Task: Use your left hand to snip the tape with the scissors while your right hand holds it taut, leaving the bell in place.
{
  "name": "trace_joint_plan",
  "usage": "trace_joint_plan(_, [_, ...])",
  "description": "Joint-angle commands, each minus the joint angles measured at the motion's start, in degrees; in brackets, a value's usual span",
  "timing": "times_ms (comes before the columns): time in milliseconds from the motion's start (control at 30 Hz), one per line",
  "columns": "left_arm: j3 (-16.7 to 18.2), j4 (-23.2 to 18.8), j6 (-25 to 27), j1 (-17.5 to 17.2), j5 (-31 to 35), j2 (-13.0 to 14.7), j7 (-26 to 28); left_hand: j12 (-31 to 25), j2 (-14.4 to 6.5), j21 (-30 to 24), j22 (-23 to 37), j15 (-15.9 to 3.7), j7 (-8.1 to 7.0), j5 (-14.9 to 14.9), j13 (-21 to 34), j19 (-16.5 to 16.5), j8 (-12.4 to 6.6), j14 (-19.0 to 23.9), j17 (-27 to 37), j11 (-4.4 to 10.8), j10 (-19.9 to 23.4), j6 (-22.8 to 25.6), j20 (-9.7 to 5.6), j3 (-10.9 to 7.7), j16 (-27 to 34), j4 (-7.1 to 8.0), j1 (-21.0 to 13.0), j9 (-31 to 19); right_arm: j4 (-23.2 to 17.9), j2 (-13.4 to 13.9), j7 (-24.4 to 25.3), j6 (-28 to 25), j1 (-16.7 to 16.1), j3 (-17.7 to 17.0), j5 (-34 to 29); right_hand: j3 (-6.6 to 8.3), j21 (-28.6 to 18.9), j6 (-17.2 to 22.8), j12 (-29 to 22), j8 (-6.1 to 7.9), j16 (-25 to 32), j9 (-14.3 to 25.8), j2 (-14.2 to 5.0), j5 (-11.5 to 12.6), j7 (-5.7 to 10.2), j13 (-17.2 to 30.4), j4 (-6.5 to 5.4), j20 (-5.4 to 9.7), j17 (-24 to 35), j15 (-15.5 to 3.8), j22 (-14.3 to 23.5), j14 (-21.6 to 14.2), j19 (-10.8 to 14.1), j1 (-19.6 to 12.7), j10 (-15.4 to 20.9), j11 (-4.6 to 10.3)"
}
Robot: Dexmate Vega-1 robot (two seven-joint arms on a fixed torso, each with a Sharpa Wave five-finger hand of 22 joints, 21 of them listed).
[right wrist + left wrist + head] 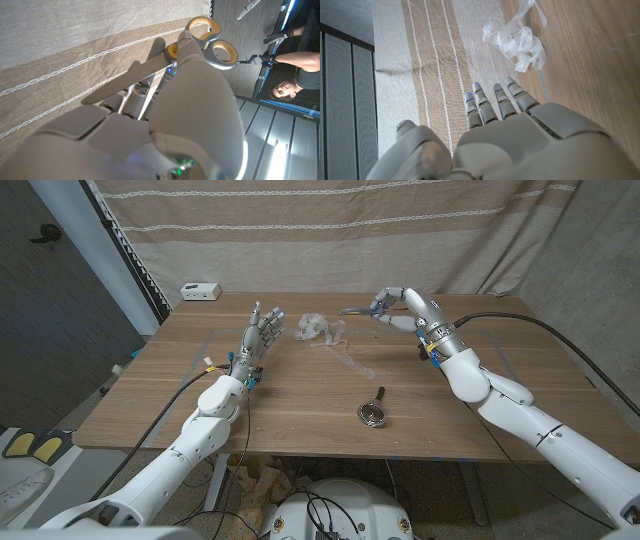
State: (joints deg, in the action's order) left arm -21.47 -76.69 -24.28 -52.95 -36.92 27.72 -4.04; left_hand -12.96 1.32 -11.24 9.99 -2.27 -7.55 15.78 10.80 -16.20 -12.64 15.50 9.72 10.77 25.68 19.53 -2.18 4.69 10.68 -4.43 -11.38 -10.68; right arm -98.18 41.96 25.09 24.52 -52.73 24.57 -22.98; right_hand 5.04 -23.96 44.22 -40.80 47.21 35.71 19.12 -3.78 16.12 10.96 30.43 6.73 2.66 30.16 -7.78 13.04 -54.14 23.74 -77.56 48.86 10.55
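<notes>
Although the task gives the scissors to the left hand, they sit in the right hand, whose fingers pinch them near the pivot, yellow-lined handle loops pointing toward the robot's left and blades back toward the right. Nearest the robot, the bell lies on the table close to the front edge, apart from both hands and somewhat nearer the right arm. Farther in, a thin clear strip of tape runs from near the bell diagonally up toward the crumpled wad of tape at mid-table, so its long axis slants away from the robot and leftward. The left hand stands upright with fingers spread and holding nothing, just beside the wad, which lies to its right; the scissors hover on the wad's other side. The left hand is the nearer to the tape, the right to the cutting tool, so a handover looks needed. Open wood lies between the hands, and the far edge by the curtain is close behind the wad.
</notes>
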Motion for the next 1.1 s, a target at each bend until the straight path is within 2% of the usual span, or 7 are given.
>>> trace_joint_plan(33, [-0.6,1.6,-2.7,0.8,2.2,-1.5,1.7,-0.5,-0.1,-0.3,0.1,-7.93,-0.79,0.1,0.1,-1.1,-1.23,1.5,0.1,0.60,2.2,3.5,-0.30,-0.37,0.4,-1.25,-2.5,-0.2,0.0,0.2,0.9,1.7,0.9,-0.5,-3.8,0.60,-1.7,0.5,-0.8,-0.59,-0.3,0.1,-3.64,1.5,-0.27,-0.5,-0.74,8.05,0.0,-6.09,1.5,-0.8,-0.6,-3.9,0.0,-0.56])
trace_joint_plan(467, [-0.7,2.3,-5.5,0.8,4.6,-2.6,4.1,-2.2,0.2,-0.2,0.2,-9.51,-1.17,-0.2,0.5,-2.2,-3.40,6.6,0.4,1.15,10.5,13.2,-0.81,-0.67,1.1,-3.04,-6.1,-0.3,0.1,1.2,1.9,1.6,2.1,-0.1,-8.5,0.40,-2.7,0.6,-1.3,-0.88,-0.4,0.2,-3.70,1.9,-0.19,-0.5,-1.03,8.63,0.1,-6.08,2.0,-0.5,-0.9,-3.6,-0.4,0.18])
trace_joint_plan(600, [-0.6,2.1,-6.3,0.6,4.6,-2.7,4.0,-2.3,0.5,-0.2,0.1,-9.61,-1.17,-0.1,0.5,-2.2,-3.54,6.8,0.4,1.22,11.0,13.9,-0.86,-0.60,1.1,-3.18,-6.3,-0.3,-0.2,1.6,2.1,1.5,2.3,0.1,-9.5,1.15,-4.0,0.4,-1.4,-1.05,-0.1,1.2,-3.51,3.2,-0.45,-0.6,-1.66,8.04,0.6,-6.04,3.5,0.1,-1.9,-3.5,-0.9,-0.71])
trace_joint_plan(833, [-0.6,-0.4,-6.1,0.0,5.5,-1.3,4.0,-1.9,1.3,-0.1,0.2,-9.62,-0.96,-0.1,0.6,-2.1,-3.67,6.7,0.4,1.14,10.8,14.9,-0.51,-0.15,0.8,-3.30,-6.4,-0.3,-1.1,2.5,2.2,1.6,2.9,0.5,-11.7,0.78,-4.2,0.5,-1.6,-1.18,-0.3,0.9,-3.34,2.9,-0.11,-0.7,-1.35,8.37,0.4,-6.08,3.3,0.1,-1.8,-3.7,-0.5,0.03])
trace_joint_plan(867, [-0.6,-0.7,-6.1,-0.1,5.3,-1.2,3.7,-1.4,1.5,-0.1,0.2,-9.38,-2.49,0.2,0.6,-2.0,-2.25,6.6,0.4,0.93,10.2,12.2,-0.47,-0.34,0.6,-3.87,-7.9,-0.4,-1.2,2.5,2.6,1.6,3.0,0.6,-12.4,0.78,-4.2,0.5,-1.6,-1.18,-0.3,0.9,-3.34,2.9,-0.11,-0.7,-1.35,8.37,0.4,-6.08,3.3,0.1,-1.8,-3.7,-0.5,0.03])
trace_joint_plan(900, [-0.6,-1.0,-6.0,-0.1,5.1,-1.0,3.3,0.3,1.3,-0.1,0.2,-9.31,-4.25,0.6,1.2,-2.1,1.37,6.4,0.5,1.26,6.6,3.7,-0.37,-1.02,0.2,-4.33,-11.3,-0.6,-1.4,2.7,2.7,1.6,3.0,0.6,-12.9,0.78,-4.2,0.5,-1.6,-1.18,-0.3,0.9,-3.34,2.9,-0.11,-0.7,-1.35,8.37,0.4,-6.08,3.3,0.1,-1.8,-3.7,-0.5,0.03])
trace_joint_plan(1100, [-1.0,-3.2,-5.5,-0.1,7.8,0.3,4.3,0.2,0.8,0.2,0.3,-9.42,-3.56,0.6,2.2,-1.2,1.16,6.7,0.8,1.50,5.5,1.9,0.02,-1.41,0.5,-4.14,-12.7,-0.8,-2.4,3.5,3.1,1.5,3.6,1.5,-16.4,0.78,-4.2,0.5,-1.6,-1.18,-0.3,0.9,-3.34,2.9,-0.11,-0.7,-1.35,8.37,0.4,-6.08,3.3,0.1,-1.8,-3.7,-0.5,0.03])
